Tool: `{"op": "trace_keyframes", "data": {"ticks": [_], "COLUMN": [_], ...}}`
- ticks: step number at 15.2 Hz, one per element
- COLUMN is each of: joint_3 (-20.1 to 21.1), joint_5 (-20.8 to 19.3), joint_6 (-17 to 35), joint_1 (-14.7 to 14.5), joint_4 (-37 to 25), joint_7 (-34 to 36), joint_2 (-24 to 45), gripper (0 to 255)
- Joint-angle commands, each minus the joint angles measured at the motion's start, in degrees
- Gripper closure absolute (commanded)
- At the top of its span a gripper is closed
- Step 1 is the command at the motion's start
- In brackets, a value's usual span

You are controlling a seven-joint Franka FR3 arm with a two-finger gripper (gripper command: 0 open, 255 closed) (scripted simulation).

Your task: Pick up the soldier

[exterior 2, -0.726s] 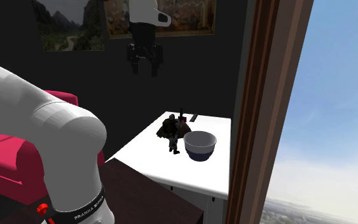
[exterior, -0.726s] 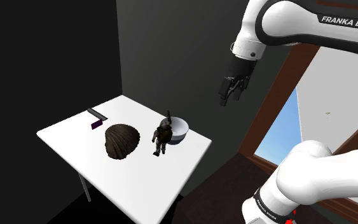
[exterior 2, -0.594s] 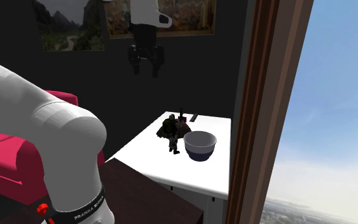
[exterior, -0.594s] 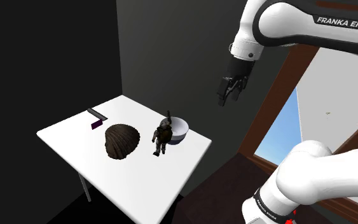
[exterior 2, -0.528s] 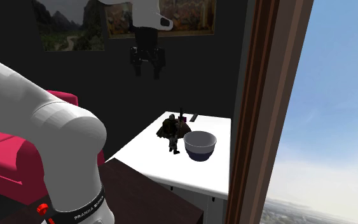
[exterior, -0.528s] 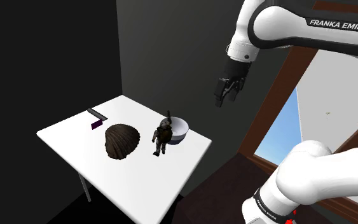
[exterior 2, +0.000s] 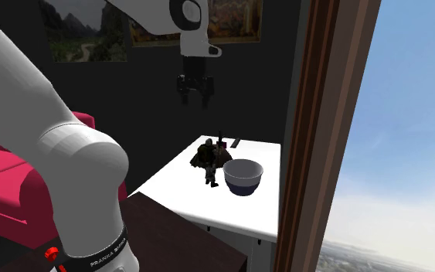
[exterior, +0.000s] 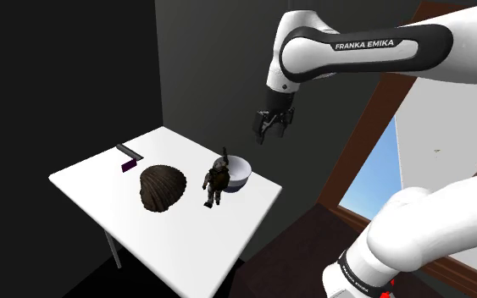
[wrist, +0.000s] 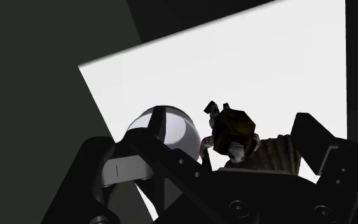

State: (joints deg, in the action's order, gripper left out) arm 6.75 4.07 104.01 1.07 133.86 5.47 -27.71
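Matt, smooth white across the surface (exterior: pixel 92 190). Dull and dark on the soldier (exterior: pixel 215 180), finely bumpy, olive-brown about the head in the wrist view. Smooth with a slight gloss on the pale bowl (exterior: pixel 239 172); glazed ware or plastic, hard to tell which. Rough, ribbed and matt on the brown shell-shaped thing (exterior: pixel 162 186). Glossy, hard-looking white casing on the arm (exterior: pixel 431 229), with soft highlights. Smooth matt black on the gripper (exterior: pixel 271 133), small round screw heads showing in the wrist view. Brown, faintly streaked like wood, on the window frame (exterior 2: pixel 327 131). Soft-looking matt crimson on the sofa (exterior 2: pixel 7 185).
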Motion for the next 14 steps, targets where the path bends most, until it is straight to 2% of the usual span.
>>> {"op": "trace_keyframes", "data": {"ticks": [1, 8, 14], "joint_3": [0.8, 2.9, 3.3], "joint_5": [-0.5, -3.8, -7.9], "joint_6": [2.7, 9.9, 13.0], "joint_1": [0.3, 1.3, 1.3], "joint_4": [-1.4, -9.6, -19.5], "joint_7": [1.4, 6.7, 11.5], "joint_2": [4.1, 20.0, 33.9], "gripper": [0, 0, 0]}}
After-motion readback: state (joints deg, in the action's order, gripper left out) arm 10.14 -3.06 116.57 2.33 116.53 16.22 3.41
